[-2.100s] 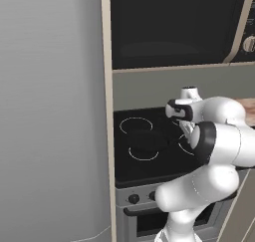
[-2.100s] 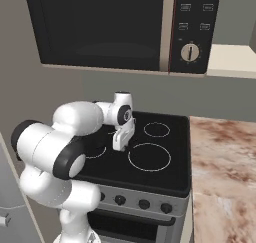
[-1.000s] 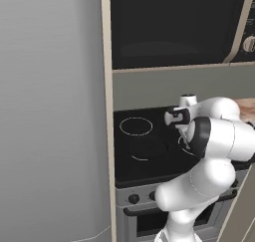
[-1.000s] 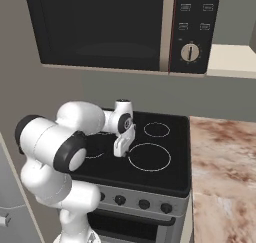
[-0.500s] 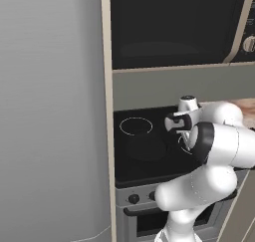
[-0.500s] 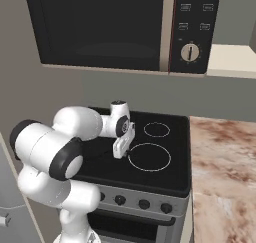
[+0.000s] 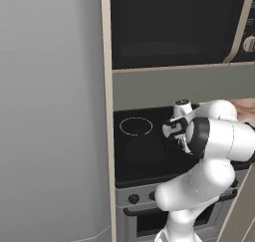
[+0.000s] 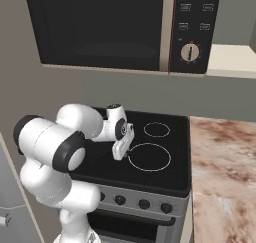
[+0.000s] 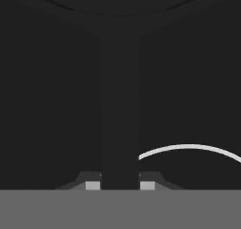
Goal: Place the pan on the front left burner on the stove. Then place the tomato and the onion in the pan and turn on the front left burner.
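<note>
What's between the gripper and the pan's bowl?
Hand view: just the straight black handle of the shallow round black pan, running up from the gripper.

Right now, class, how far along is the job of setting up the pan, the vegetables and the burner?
Still early: the pan lies over the stove's front left spot, covering that burner's ring. In hand: the claw is shut on the pan's handle, so the pan is not yet released. Left: let go, put the tomato and the onion into the pan, then turn the burner's knob in the row of knobs.
</note>
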You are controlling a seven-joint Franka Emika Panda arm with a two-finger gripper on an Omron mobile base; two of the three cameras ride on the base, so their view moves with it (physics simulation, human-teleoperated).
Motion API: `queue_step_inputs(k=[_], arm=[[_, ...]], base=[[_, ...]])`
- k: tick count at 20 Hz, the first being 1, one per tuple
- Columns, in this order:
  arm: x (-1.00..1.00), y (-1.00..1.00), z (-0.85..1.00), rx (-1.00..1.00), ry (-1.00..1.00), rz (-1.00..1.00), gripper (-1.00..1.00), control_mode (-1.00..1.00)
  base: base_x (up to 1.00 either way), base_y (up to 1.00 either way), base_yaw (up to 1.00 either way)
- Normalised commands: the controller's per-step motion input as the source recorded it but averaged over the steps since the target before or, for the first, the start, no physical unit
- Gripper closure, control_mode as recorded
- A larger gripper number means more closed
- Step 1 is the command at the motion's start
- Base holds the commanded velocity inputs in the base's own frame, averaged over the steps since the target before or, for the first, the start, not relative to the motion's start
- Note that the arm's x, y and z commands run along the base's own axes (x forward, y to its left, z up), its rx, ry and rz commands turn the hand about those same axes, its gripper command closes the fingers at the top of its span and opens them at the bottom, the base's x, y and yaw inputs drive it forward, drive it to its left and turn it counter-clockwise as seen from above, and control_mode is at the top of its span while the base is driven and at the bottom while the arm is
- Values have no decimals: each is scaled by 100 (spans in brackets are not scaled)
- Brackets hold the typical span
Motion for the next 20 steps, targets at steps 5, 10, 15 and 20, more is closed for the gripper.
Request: queue_step_inputs(k=[5,10,15,20], arm=[[32,0,-10,-2,0,0,100,-100],[27,0,-14,-2,0,0,100,-100],[21,0,-9,-3,0,0,100,-100],[8,0,-8,-2,0,0,100,-100]], base=[[0,0,0],[0,0,0],[0,0,0],[0,0,0]])
